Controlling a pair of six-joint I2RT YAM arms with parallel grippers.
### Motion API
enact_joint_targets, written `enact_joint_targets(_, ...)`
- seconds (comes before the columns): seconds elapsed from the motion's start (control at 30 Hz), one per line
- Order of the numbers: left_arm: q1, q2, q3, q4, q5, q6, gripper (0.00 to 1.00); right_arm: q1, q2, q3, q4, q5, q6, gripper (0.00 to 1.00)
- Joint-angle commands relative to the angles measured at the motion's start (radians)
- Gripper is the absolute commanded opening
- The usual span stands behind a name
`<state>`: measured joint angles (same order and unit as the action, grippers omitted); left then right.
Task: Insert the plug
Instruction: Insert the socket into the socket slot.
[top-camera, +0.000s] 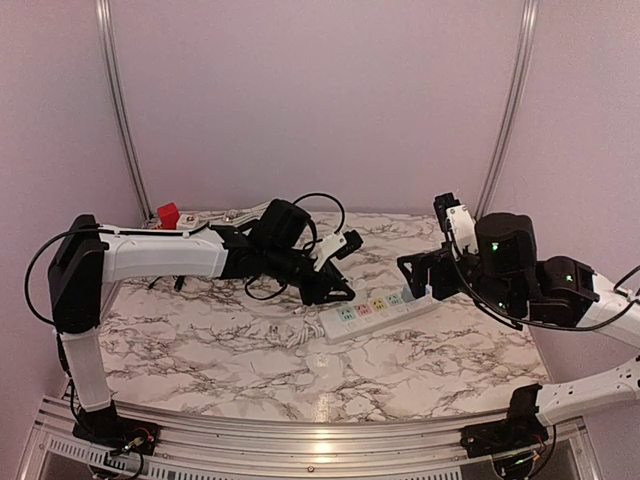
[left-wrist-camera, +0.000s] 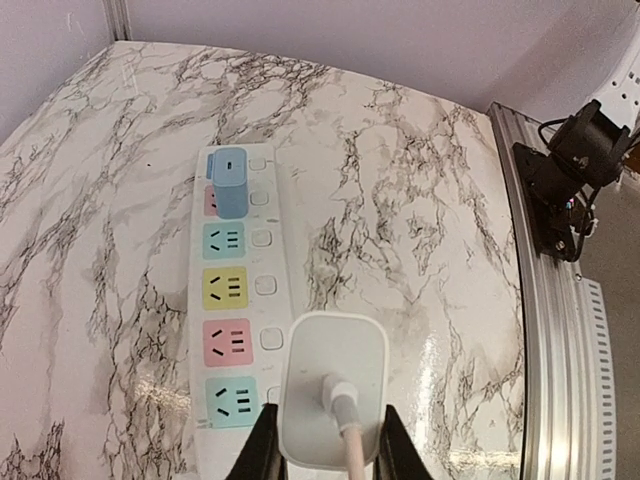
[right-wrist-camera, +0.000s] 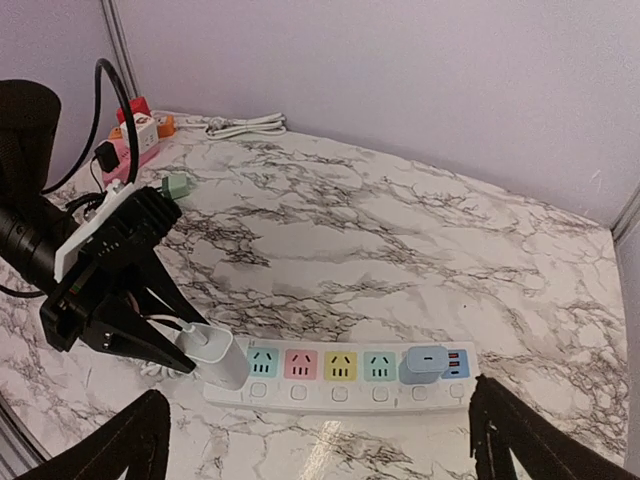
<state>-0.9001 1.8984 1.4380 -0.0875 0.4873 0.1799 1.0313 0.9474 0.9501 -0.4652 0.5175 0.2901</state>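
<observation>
The left pincer (left-wrist-camera: 328, 412) is clamped on the white rounded-square plug (left-wrist-camera: 333, 365). One finger presses each side, and the white cord (left-wrist-camera: 347, 440) trails back between them. Gripping it by the sides leaves its pronged face free to meet a socket.

The plug sits at the near end of the long white power strip (left-wrist-camera: 262, 262), which lies flat on the marbled tabletop (left-wrist-camera: 420, 200). From the left wrist, the plug overlaps the strip's switch column, just beside the last cyan socket (left-wrist-camera: 232, 400). From the right wrist, it leans at the strip's very end, with that socket uncovered beside it. I judge it not yet seated; it likely needs a sideways shift over the slots before pressing down. I cannot tell whether the prongs touch the strip.

Farther along the strip come pink, yellow and another cyan socket, all free. A pale-blue adapter (left-wrist-camera: 231, 185) is plugged in at the far end.

In front of the strip's long side, the right pincer (right-wrist-camera: 318, 400) has its fingers spread wide and holds nothing. It faces across the strip, probably standing by to steady the strip against the push. From above it looks near the strip's end, though contact is unclear.
</observation>
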Motion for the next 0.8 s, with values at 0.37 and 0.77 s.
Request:
enact_joint_targets(0.37,0.003,0.182,0.189,0.0,-0.139,-0.014,0.0,-0.045,0.009,-0.038,-0.012,0.107,0.119,0.99)
enact_joint_targets(0.77,0.0,0.306,0.317,-0.004,-0.164,-0.03,0.0,-0.045,0.012,-0.068,0.002,0.104,0.154,0.98)
